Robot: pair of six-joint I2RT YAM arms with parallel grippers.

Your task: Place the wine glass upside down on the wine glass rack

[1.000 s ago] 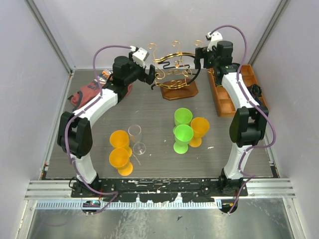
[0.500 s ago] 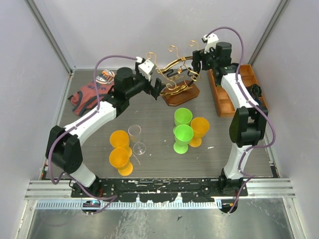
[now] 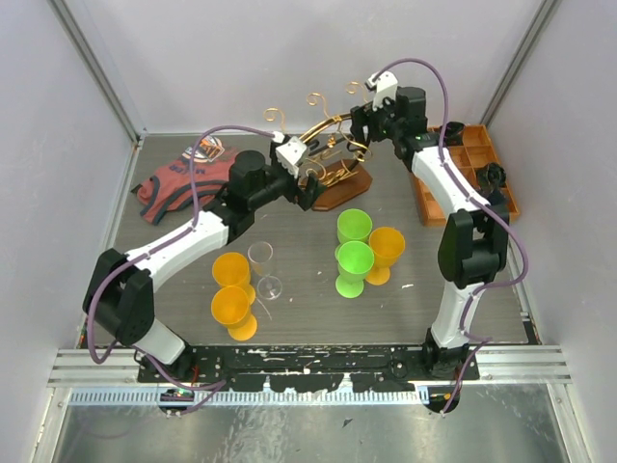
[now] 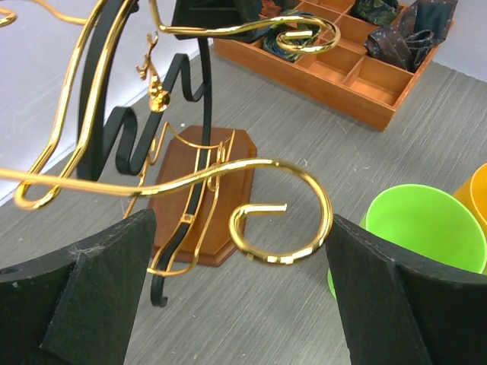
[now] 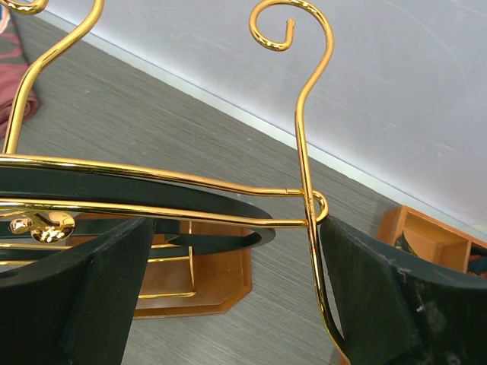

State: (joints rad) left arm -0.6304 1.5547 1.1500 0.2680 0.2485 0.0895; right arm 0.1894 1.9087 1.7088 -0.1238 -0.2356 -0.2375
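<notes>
Left arm: stretched high from the near edge toward 1 o'clock, elbow bent out at 9 o'clock.
Left gripper (image 3: 312, 183): spread wide at the rack's 8 o'clock side, a gold scroll arm (image 4: 281, 220) between the fingers; contact cannot be told.
Right arm: raised from the near edge, forearm angled toward 11 o'clock, wrist beside the rack's right end.
Right gripper (image 3: 360, 123): spread wide at the rack's top, gold wires and the black bar (image 5: 190, 217) between the fingers; contact cannot be told.
Rack (image 3: 345, 179): at 12 o'clock on the table, upright, wooden base toward the green cups.
Wine glass (image 3: 263, 262): upright on the table, left of centre, well apart from the rack and both grippers, just beside two orange cups (image 3: 231, 287).
Table (image 3: 424, 309): grey, wood-grained; two green cups (image 3: 354, 246) and a third orange cup (image 3: 387, 247) right of centre; red cloth (image 3: 178, 181) at 10 o'clock; compartment tray (image 3: 482, 154) at 2 o'clock.
Room: plain pale walls on three sides, metal rail along the near edge.
</notes>
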